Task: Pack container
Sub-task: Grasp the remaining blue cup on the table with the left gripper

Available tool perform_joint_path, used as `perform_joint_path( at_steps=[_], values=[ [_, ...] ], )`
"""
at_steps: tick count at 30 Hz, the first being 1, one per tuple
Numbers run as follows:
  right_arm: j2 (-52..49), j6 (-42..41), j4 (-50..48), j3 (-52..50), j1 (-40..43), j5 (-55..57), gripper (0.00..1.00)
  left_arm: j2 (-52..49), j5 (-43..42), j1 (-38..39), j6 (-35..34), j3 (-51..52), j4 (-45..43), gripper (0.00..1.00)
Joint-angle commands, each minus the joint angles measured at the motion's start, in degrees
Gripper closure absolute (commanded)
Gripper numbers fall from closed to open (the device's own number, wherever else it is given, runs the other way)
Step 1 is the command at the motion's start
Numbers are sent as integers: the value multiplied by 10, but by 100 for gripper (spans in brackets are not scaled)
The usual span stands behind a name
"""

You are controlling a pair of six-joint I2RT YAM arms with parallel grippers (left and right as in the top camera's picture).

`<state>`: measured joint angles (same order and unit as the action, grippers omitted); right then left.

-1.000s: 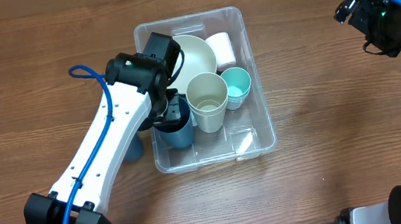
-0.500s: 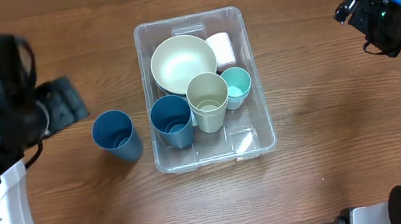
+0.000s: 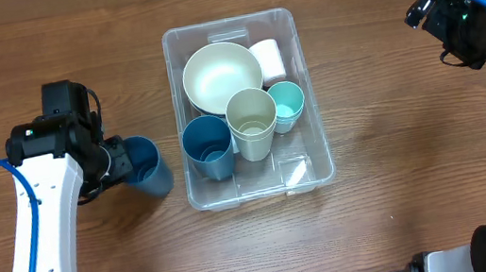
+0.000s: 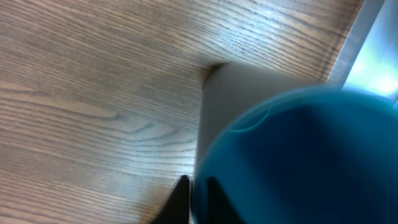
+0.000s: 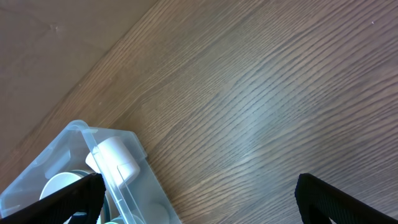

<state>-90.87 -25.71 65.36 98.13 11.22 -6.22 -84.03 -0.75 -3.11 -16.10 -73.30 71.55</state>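
Note:
The clear plastic container (image 3: 315, 97) stands mid-table. It holds a cream bowl (image 3: 220, 77), a white cup on its side (image 3: 267, 56), a cream cup (image 3: 252, 120), a teal cup (image 3: 288, 101) and a dark blue cup (image 3: 208, 146). A second dark blue cup (image 3: 149, 165) stands on the table just left of the container. My left gripper (image 3: 123, 160) is at this cup's rim. In the left wrist view the fingers (image 4: 198, 200) pinch the cup's wall (image 4: 298, 162), one inside and one outside. My right gripper (image 3: 425, 10) is open and empty, high at the far right.
The right wrist view shows the container's corner (image 5: 134, 180) with the white cup (image 5: 115, 158) at lower left, and bare wooden table (image 5: 261, 93) between the spread fingers (image 5: 199, 199). The container's edge (image 4: 367, 50) shows close beside the loose blue cup.
My left arm has withdrawn from the container, leaving a blue cup inside, and has moved across to the loose blue cup to its left. The right arm has not moved.

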Motion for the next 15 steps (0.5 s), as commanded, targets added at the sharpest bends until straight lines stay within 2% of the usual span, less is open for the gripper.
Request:
perform_joint_path(
  at_steps=[1,4,10,15],
  values=[
    [3,-3,-3,5,0,-3,0,8,-8,-2,5,-21,13,96],
    [3,-3,-3,5,0,-3,0,8,-7,-2,8,-105,74,96],
    [3,-3,-3,5,0,-3,0,8,-14,-2,9,-348,183,96],
    [3,-3,-3,5,0,-3,0,8,-86,2,46,-475,233,96]
  ],
)
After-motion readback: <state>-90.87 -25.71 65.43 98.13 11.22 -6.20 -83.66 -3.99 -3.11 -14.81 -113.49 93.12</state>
